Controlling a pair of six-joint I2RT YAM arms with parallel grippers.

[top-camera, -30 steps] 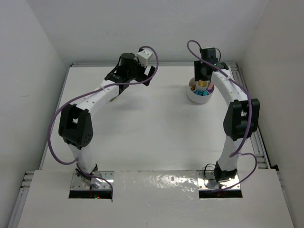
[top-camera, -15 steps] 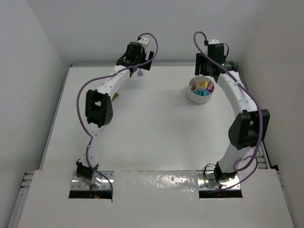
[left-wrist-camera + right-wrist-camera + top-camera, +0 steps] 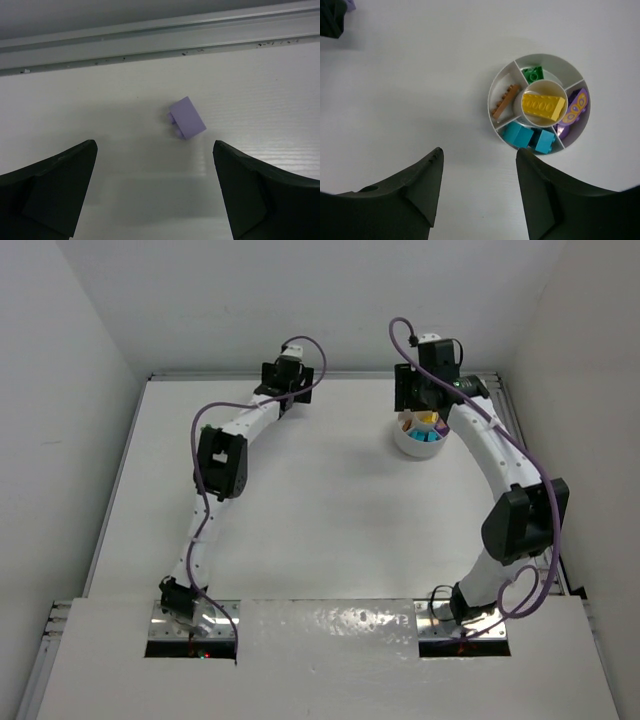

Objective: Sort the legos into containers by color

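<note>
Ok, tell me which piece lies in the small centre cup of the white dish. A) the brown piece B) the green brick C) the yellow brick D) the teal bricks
C: in the right wrist view the yellow brick lies in the centre cup of the white dish, while the green brick, the teal bricks and the brown piece sit in outer wedges.

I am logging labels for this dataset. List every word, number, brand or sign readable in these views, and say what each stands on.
No text can be read in any view.
The purple brick on the table, the dish and the rail carry no visible marking.
The stud tops on the yellow brick are too small to tell.
</note>
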